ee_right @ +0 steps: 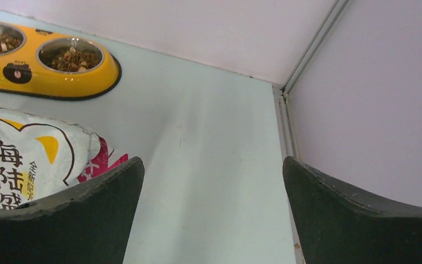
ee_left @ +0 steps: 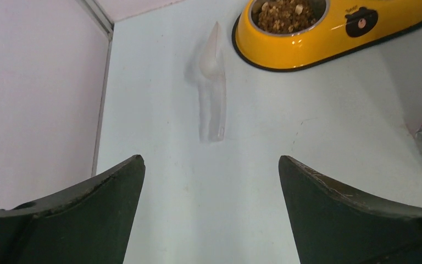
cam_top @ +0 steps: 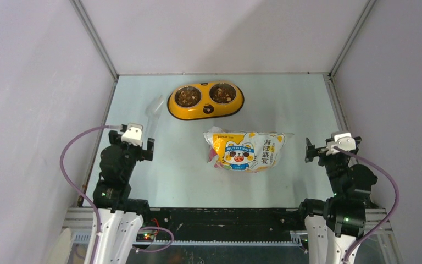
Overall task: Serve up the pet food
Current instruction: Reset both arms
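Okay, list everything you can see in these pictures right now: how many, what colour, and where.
double bowl: one, yellow, far middle of the table
steel cups: two, silver, set side by side in the double bowl
pet food: brown kibble, in both steel cups
scoop: one, clear plastic, lying left of the double bowl
bag: one, yellow-white foil with a cartoon cat, lying on its side mid-table, nearer than the double bowl
table: one, pale blue-green
walls: pale grey, on three sides of the table
arms: two, black, at the near edge, left and right
left pincer: one, dark, open and empty, facing the scoop
right pincer: one, dark, open and empty, right of the bag
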`<state>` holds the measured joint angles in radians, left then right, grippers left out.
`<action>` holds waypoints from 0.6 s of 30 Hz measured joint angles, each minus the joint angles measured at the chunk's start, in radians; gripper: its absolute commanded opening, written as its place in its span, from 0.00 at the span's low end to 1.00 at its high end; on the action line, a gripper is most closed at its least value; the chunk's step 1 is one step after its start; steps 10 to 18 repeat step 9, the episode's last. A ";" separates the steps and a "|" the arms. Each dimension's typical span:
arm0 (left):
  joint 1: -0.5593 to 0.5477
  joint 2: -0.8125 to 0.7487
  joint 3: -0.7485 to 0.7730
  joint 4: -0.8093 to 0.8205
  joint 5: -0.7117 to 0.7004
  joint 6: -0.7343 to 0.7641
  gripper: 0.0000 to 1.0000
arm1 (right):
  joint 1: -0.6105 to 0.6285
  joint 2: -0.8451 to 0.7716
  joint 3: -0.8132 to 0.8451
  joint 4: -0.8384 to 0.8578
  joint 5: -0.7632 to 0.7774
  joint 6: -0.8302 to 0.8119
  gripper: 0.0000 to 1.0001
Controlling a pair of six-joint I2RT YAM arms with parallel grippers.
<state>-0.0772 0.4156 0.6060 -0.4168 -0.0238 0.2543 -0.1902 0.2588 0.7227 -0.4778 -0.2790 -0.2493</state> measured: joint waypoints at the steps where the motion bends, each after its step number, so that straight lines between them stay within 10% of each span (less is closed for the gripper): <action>1: 0.000 -0.018 -0.025 0.004 -0.006 -0.004 1.00 | 0.000 -0.025 -0.014 0.000 0.004 0.008 1.00; 18: 0.002 -0.096 -0.058 0.037 -0.034 -0.019 1.00 | 0.000 -0.127 -0.120 -0.017 0.039 0.023 0.99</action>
